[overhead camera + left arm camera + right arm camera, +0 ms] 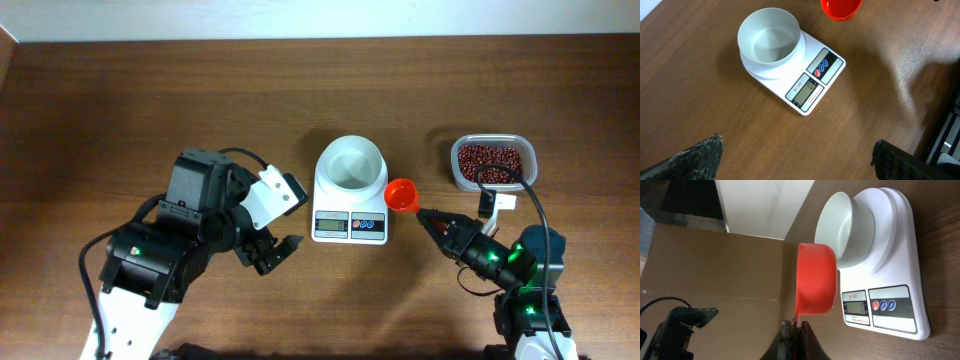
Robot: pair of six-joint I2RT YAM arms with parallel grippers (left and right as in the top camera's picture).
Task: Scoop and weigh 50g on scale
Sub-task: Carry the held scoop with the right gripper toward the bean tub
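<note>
My left pincer (293, 217) hangs spread wide over the worktop (150, 100), gripping nothing, at about 8 o'clock from the scale (349, 226) and pointing toward it. The scale sits mid-worktop with its display toward me. Its bowl (352, 170) is at the 12 o'clock end and is bare inside, with not a bean in it.

At 3 o'clock, just beside the bowl's rim, is the red scoop (400, 195). From above, its cup looks plain red, so I judge it empty, though the right wrist view shows only its underside. My right pincer (428, 216) is pressed together on the scoop's handle, at 4 o'clock from the cup. The tub (529, 160) of beans (490, 158) stands at about 2 o'clock from the scoop, a little apart.

I read this as the start of weighing, with nothing yet poured. Next I need to swing the scoop toward 2 o'clock, dip it into the beans and carry it back level. Then I tip it gently over the bowl while watching the display. The left arm can stay out of it.
</note>
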